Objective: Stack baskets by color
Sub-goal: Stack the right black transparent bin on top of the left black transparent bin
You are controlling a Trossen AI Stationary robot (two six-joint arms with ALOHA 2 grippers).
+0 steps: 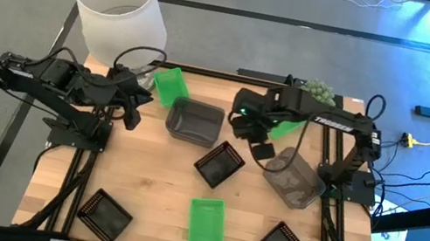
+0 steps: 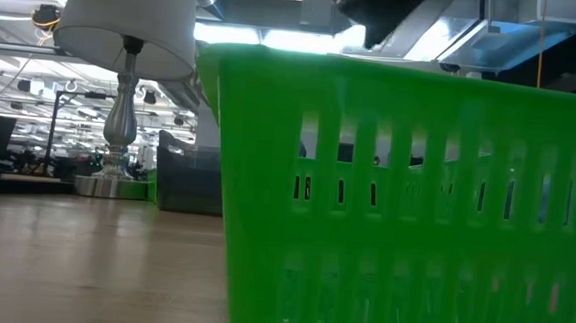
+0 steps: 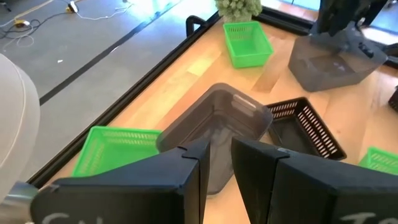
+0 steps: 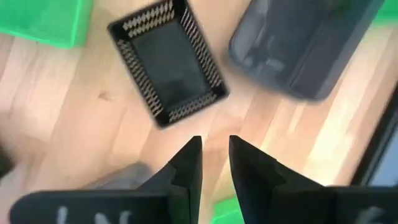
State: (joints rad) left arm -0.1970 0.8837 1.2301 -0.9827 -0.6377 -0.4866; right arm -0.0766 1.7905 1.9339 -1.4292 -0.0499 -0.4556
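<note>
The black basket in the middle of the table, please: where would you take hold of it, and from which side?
The black basket lies upright, mouth up, apart from its neighbours. I would probably pinch one long perforated wall at mid-length, one claw finger inside and one outside, coming straight down from above.

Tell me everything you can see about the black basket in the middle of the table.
The small black rectangular plastic basket sits upright and empty on the wooden table, turned at an angle to the table's edges. Its walls are perforated with rows of slots and its floor looks solid, as the right wrist view shows. One corner lies close to the smoky translucent grey basket; whether they touch is unclear. No gripper holds it.
</note>
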